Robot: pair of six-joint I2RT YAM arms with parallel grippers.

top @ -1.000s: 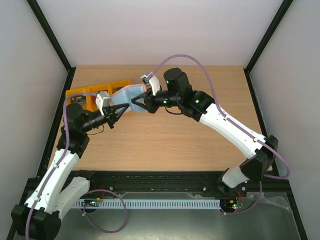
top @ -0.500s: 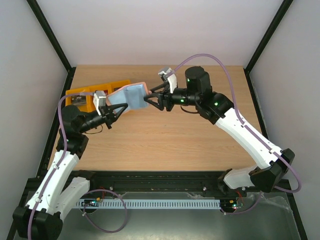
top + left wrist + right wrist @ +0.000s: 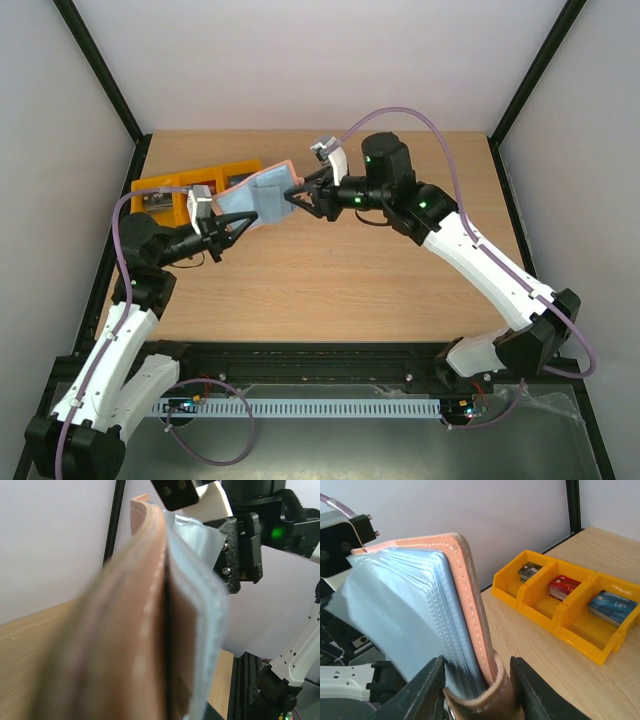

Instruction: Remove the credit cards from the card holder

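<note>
Left gripper (image 3: pixel 236 218) clamped the card holder (image 3: pixel 262 197), right gripper (image 3: pixel 479 681) straddled it, grip unclear. Right wrist and top external caught credit cards (image 3: pixel 613 605) in yellow tray (image 3: pixel 580 642).

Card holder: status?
Left gripper shut on card holder, aloft. Right gripper straddling its edge, grip unclear. Credit cards in yellow tray. Nothing blocking.

The left arm (image 3: pixel 110 335) rises from its base at the near left, elbow bent, forearm reaching forward and to the right; the left end effector (image 3: pixel 240 222) is clamped tight on one end of the card holder (image 3: pixel 262 198); the right arm (image 3: pixel 480 265) arcs up from the near right, forearm stretched leftward, wrist level; the right end effector (image 3: pixel 298 197) faces the left one head-on, its fingers (image 3: pixel 530 690) part open around the holder's opposite edge.
</note>
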